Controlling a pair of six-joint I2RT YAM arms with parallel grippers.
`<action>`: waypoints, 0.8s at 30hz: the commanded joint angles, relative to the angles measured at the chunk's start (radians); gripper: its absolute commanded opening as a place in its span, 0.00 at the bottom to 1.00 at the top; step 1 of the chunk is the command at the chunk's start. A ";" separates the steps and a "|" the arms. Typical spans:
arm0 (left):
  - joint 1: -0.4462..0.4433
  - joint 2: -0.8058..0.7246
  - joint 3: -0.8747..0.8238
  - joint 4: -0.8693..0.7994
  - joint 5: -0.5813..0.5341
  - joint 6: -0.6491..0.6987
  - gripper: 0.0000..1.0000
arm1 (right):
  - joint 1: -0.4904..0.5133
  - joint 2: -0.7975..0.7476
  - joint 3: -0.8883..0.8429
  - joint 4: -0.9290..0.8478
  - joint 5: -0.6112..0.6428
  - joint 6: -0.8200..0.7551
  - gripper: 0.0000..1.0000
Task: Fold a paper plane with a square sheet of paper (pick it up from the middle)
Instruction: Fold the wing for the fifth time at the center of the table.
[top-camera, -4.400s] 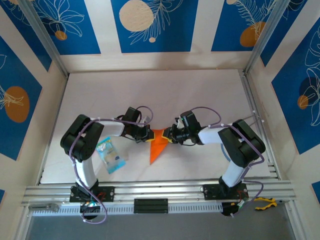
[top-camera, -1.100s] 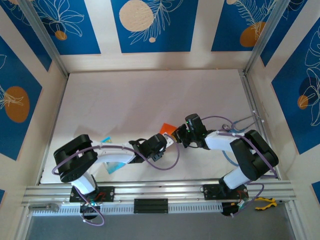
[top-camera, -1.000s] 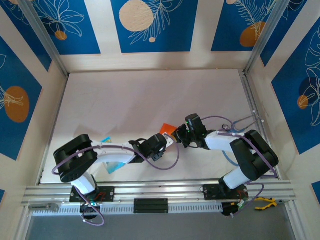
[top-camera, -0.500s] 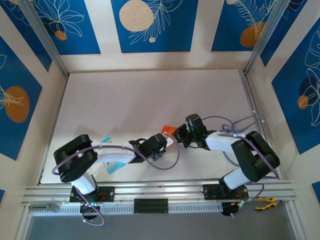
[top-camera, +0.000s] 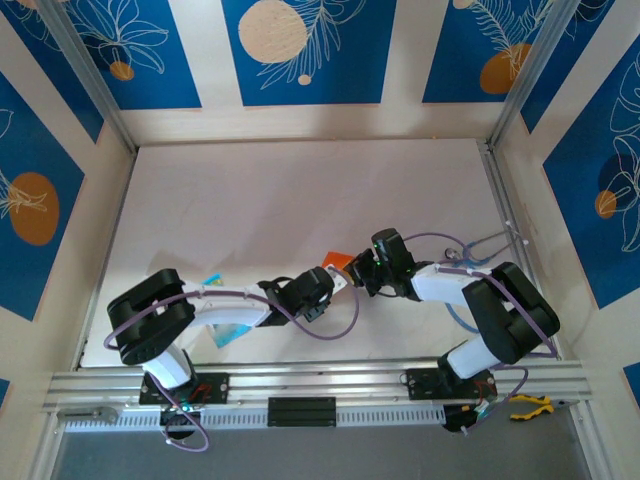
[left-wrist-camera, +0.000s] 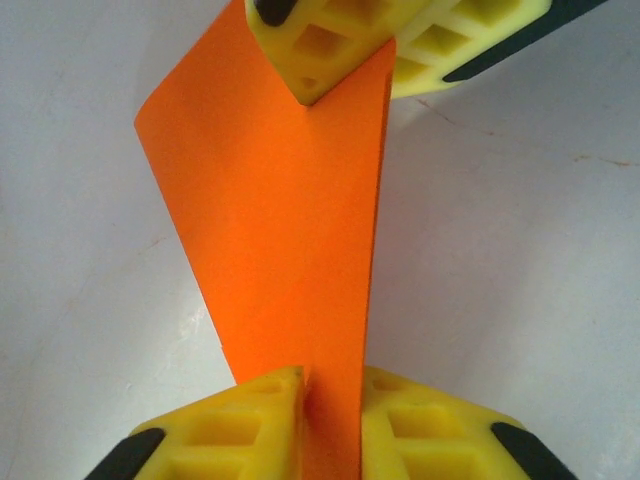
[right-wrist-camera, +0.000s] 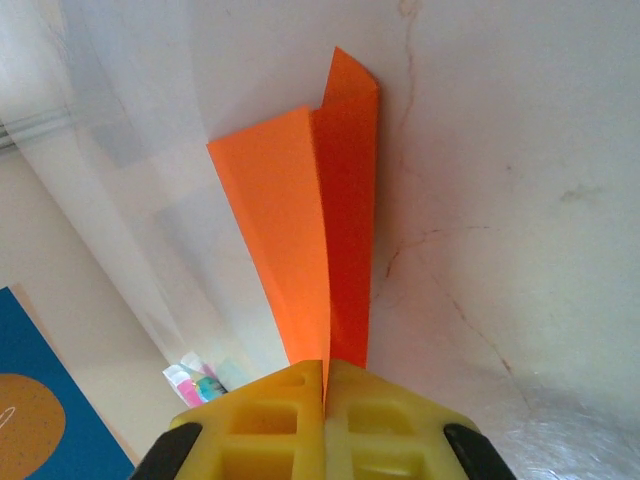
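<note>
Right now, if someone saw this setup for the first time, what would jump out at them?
The bright orange paper, folded along a crease, is held up between the two arms near the middle of the white table. The right gripper pinches one end of it with yellow fingers, while the left gripper's fingers are part open around the other end. Blue wall panels with pale leaf patterns surround the table.

My top camera looks down from high behind over the whole table (top-camera: 250, 200); both wrist cameras sit very close, sharing the orange paper (left-wrist-camera: 280, 230).
</note>
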 joint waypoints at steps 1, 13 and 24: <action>-0.012 0.008 0.024 -0.020 -0.012 -0.003 0.17 | -0.005 -0.030 -0.013 0.009 -0.009 -0.003 0.03; -0.011 0.023 0.056 -0.046 0.044 -0.048 0.24 | -0.004 -0.073 -0.005 -0.071 0.001 -0.076 0.03; -0.010 0.005 0.045 -0.018 0.058 -0.032 0.26 | -0.004 -0.047 -0.001 -0.042 -0.015 -0.064 0.02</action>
